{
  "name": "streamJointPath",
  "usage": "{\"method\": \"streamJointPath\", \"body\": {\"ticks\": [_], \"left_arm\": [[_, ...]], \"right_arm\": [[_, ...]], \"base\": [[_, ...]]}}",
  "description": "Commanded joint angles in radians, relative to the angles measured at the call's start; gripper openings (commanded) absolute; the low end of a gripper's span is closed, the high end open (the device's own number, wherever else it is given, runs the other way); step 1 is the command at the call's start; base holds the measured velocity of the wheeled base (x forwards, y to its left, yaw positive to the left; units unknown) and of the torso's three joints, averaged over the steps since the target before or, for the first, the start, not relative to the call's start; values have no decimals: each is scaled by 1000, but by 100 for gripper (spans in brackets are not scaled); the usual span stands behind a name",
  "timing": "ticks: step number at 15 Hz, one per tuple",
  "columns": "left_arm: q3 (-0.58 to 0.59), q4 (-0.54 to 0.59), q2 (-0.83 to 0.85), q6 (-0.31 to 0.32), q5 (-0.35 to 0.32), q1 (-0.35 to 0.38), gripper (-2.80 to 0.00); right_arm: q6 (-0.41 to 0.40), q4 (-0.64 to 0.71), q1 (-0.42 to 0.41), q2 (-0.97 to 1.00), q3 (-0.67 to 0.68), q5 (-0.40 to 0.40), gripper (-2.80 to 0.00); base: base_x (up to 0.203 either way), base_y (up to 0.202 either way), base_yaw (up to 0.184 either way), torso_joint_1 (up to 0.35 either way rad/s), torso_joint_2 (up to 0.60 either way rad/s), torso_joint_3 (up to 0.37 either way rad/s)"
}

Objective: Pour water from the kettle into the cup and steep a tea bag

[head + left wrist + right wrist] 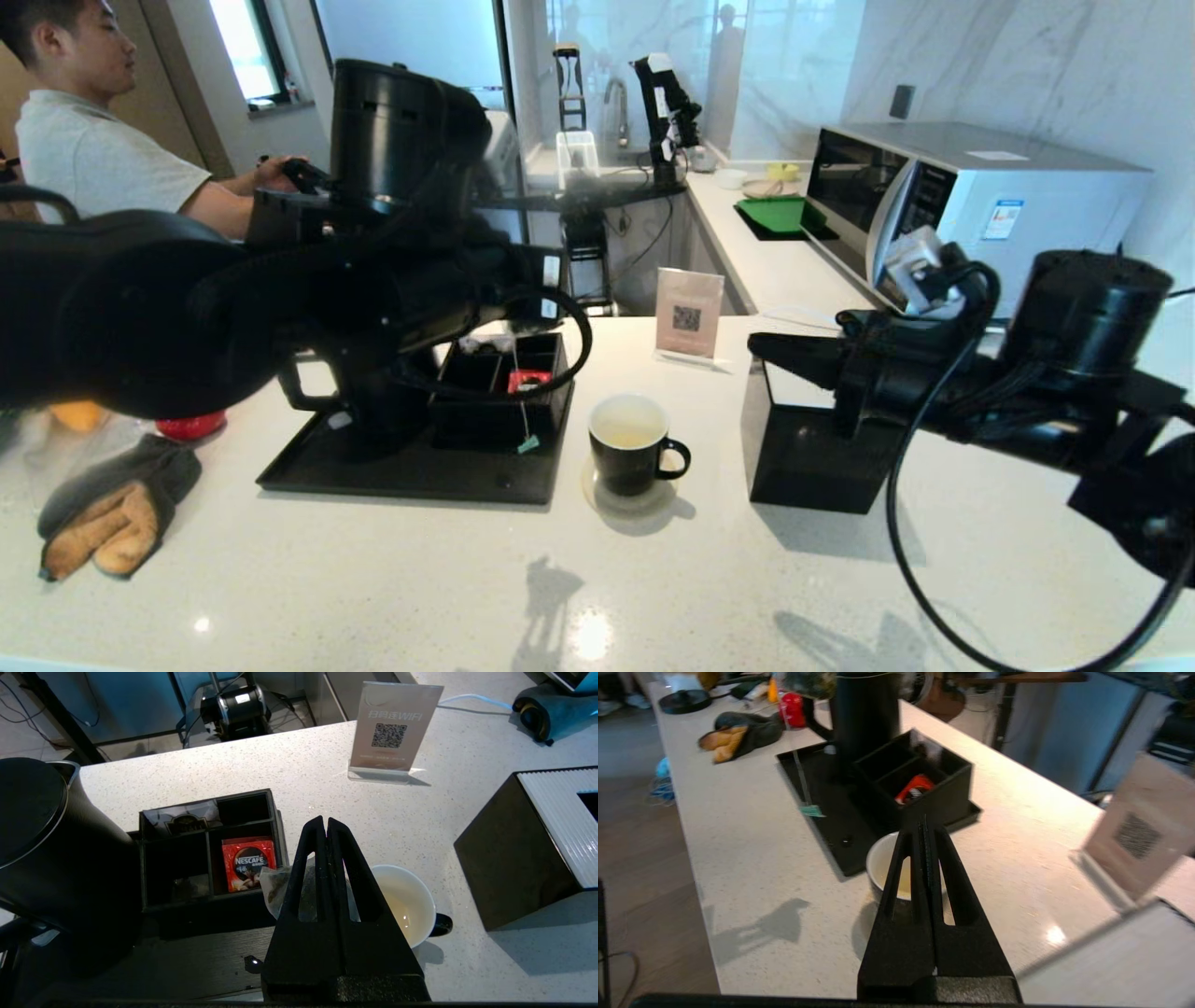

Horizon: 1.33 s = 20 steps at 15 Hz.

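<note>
So, quick rundown of what's on view:
left claw (326,826): clamped shut on the tea bag (275,889), up above the black tray, between the organizer box and the cup. From the wrist view the mesh pouch sits behind the fingers.
tea bag string: hangs straight down with the little green tag (528,444) dangling just over the tray, in front of the organizer.
right claw (924,828): pinched closed, nothing in it, hovering over the white surface (373,579) on the cup's right side, near the black tissue box (803,448).
cup (633,455): upright on a round coaster, handle pointing right, just beside the tray's right edge. Pale yellowish water (627,433) sits low in its white inside.
kettle (51,849): standing on the left part of the black tray (411,471), lid on, mostly hidden behind the left arm in the head view.
organizer box (210,849): on the tray right of the kettle, red Nescafe packet (247,863) in one compartment.
other stuff: QR sign (689,322) behind the cup, oven glove (112,509) on the far left.
</note>
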Motion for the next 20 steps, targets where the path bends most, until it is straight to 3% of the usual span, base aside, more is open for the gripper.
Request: {"method": "streamJointPath", "body": {"ticks": [1,5,6,10,15,20], "left_arm": [[-1,-2,4,0,3,-4,-280],[-4,-2,2,0,3,-4,-280],[-4,-3,1,0,3,-4,-280],[-10,-3,0,1,3,-4,-280],[-10,-3,-19,1,3,-4,-280],[-10,-3,-30,2,3,-31,-280]], "right_arm": [[36,-49,68,107,-24,6,-280],[134,-102,148,141,-52,8,-280],[139,-103,161,158,-63,8,0],[172,-109,197,220,-145,11,0],[193,-246,230,344,-193,51,0],[204,-256,265,395,-251,46,0]], "base": [[0,0,0,0,0,0],[0,0,0,0,0,0],[0,0,0,0,0,0],[0,0,0,0,0,0],[0,0,0,0,0,0],[0,0,0,0,0,0]]}}
